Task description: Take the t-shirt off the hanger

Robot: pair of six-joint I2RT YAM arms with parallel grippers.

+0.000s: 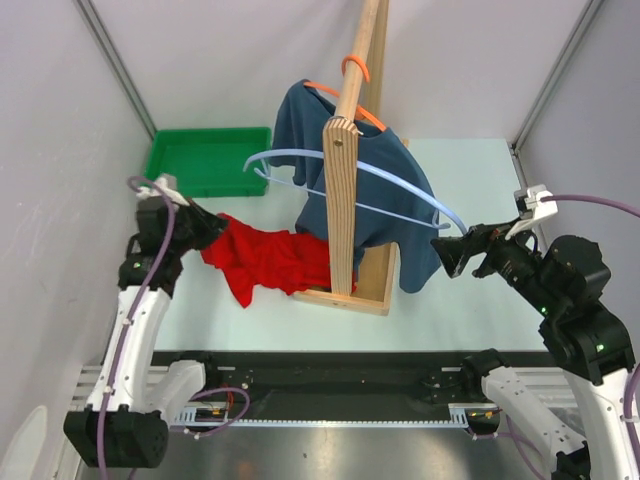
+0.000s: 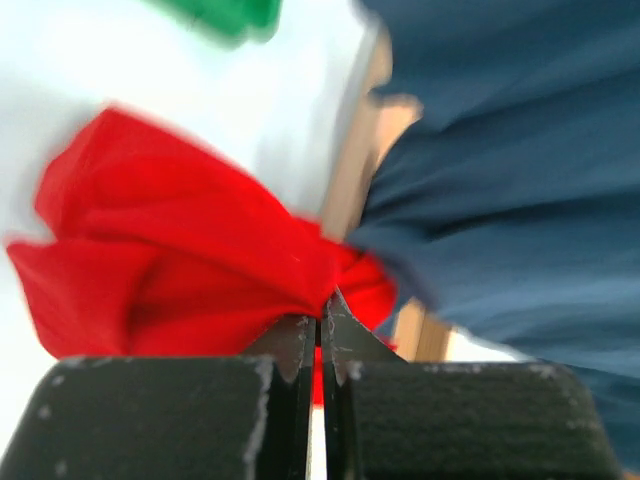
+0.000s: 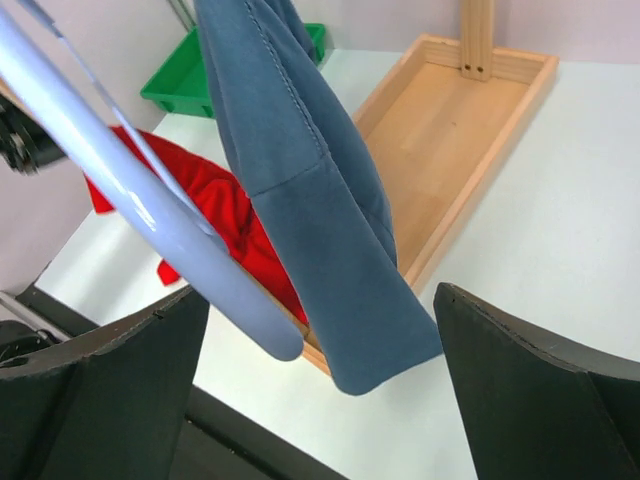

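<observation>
A red t-shirt [image 1: 265,258] lies crumpled on the table left of the wooden rack [image 1: 342,190], partly over its base edge. My left gripper [image 1: 212,232] is shut on a fold of it [image 2: 180,250]. A bare light-blue hanger [image 1: 400,180] hangs on the rack. A dark blue t-shirt [image 1: 385,190] hangs on an orange hanger [image 1: 356,68]. My right gripper [image 1: 447,255] is open and empty at the light-blue hanger's right tip [image 3: 130,190]. That tip and the blue sleeve hem [image 3: 300,150] show between its fingers, touching neither.
A green bin [image 1: 205,160] stands at the back left. The rack's wooden base tray [image 3: 450,130] runs front to back in the middle of the table. White walls close in on both sides. The black rail runs along the near edge.
</observation>
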